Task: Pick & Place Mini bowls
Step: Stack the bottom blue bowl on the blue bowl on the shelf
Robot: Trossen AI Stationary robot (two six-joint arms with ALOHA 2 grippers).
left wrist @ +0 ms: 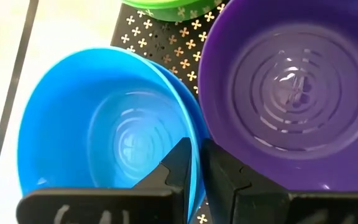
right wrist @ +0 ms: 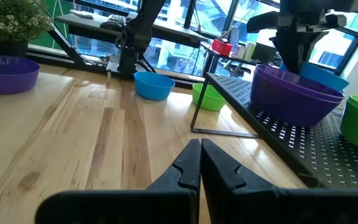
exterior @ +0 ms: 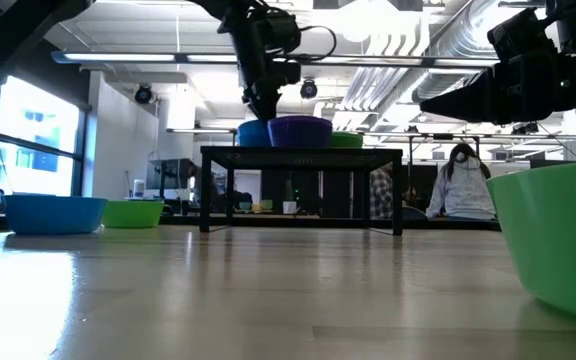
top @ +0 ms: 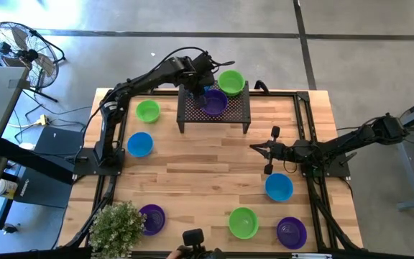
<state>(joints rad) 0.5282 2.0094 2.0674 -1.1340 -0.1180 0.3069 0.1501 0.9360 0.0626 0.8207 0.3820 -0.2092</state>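
The mini bowls are small, round, smooth plastic bowls of one size, each in a single solid colour, with concentric rings moulded into the floor. Counted in the high view from left to right on the wooden counter [top: 214, 155]: a purple bowl [top: 152, 218] at the near left beside a potted plant [top: 118, 225], a blue bowl [top: 140, 144], a green bowl [top: 148, 110], then farther right a second green bowl [top: 243, 221], a second blue bowl [top: 279, 187] and a second purple bowl [top: 291, 232]. All six sit upright and apart from one another, and each is empty. The black perforated rack [top: 236, 111] stands at the far middle of the counter and carries three nested stacks of bowls: a rack blue stack [left wrist: 104, 143], a rack purple stack [top: 215, 102] touching it, and a rack green stack [top: 231, 81] at the rack's far right corner. Their top bowls also hold nothing. Total: at least four blue, four green, four purple, twelve in view. The left gripper [left wrist: 194, 165] is over the rack, its jaws pinching the rim of the top rack blue bowl, one finger inside the bowl and one outside against the purple neighbour. The right gripper [right wrist: 200, 163] hangs low above the counter right of centre, jaws pressed together and holding nothing.
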